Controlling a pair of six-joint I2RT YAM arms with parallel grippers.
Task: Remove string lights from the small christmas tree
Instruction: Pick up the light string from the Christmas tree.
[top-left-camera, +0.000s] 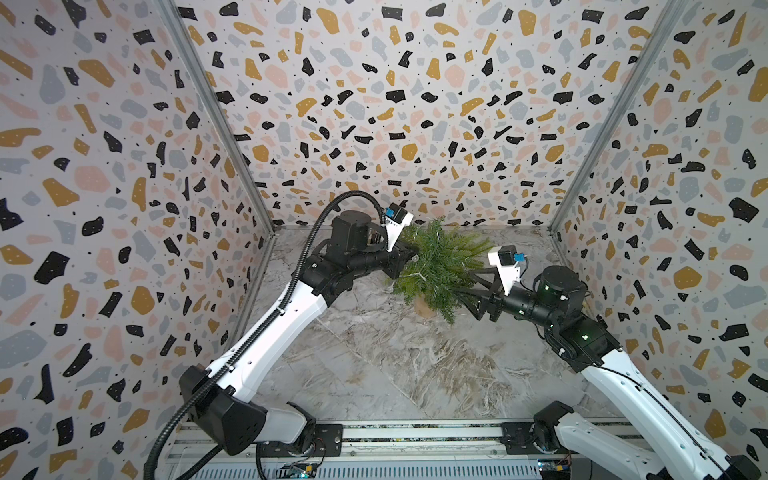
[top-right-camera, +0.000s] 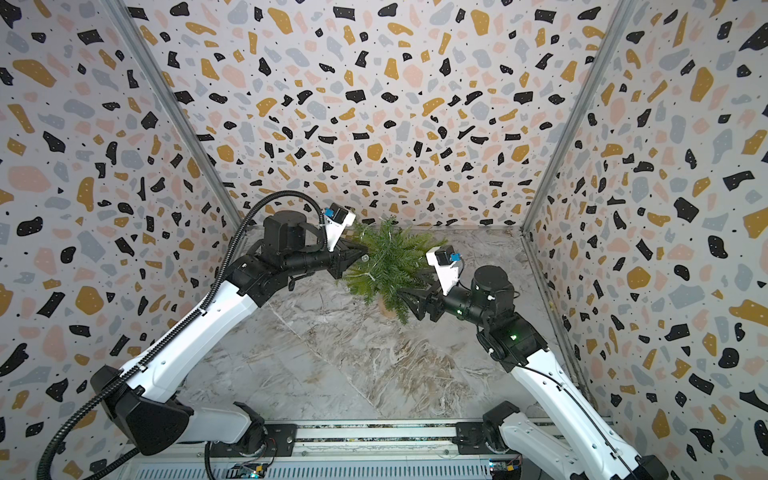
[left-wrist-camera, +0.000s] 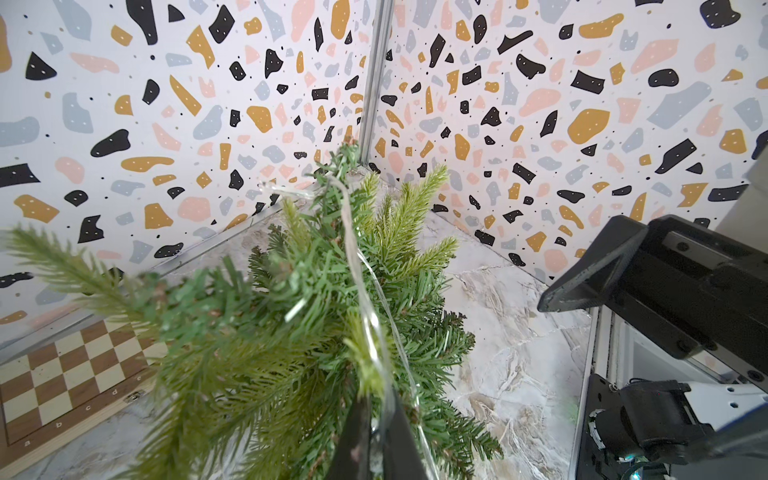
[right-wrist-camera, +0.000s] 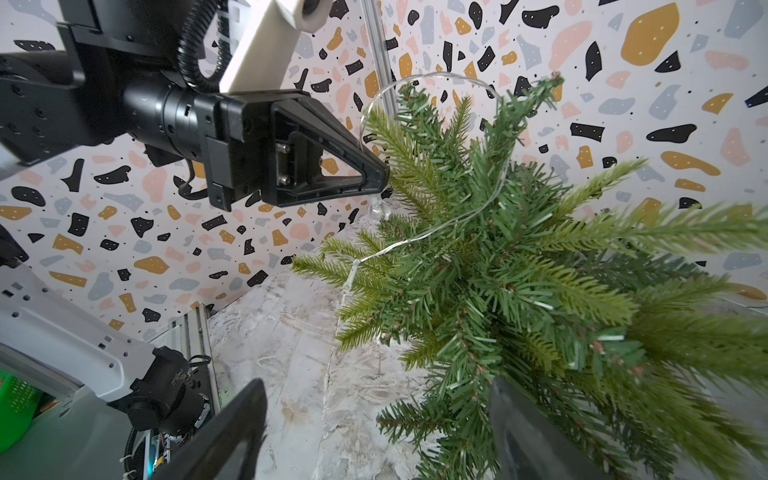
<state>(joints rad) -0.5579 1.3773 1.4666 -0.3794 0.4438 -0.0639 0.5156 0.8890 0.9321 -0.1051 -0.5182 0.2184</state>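
branches of the small christmas tree (top-left-camera: 436, 266) sit between the two arms, far back on the marble table (top-left-camera: 395, 374) and near the rear wall. its tan base (top-left-camera: 423, 308) shows under the lowest needles.

the left gripper (top-left-camera: 405, 259) reaches the tree's upper part from the side. in the left wrist view its fingers (left-wrist-camera: 353, 436) are pressed together, and the string lights (left-wrist-camera: 361, 291) run as a thin clear strand down the foliage and into the pinch. in the right wrist view the strand (right-wrist-camera: 415, 241) leaves the tip of the left gripper (right-wrist-camera: 384, 176), loops over the treetop and drops through the branches. one round clear bulb (right-wrist-camera: 379, 211) hangs just below that tip.

the right gripper (top-left-camera: 471, 293) is on the other side, low on the tree. its fingers (right-wrist-camera: 232, 436) are spread wide, with lower branches between them and one finger buried in the needles. i cannot tell whether either finger touches the trunk.

a chessboard (left-wrist-camera: 70, 374) lies flat on the table beyond the tree, visible only in the left wrist view.
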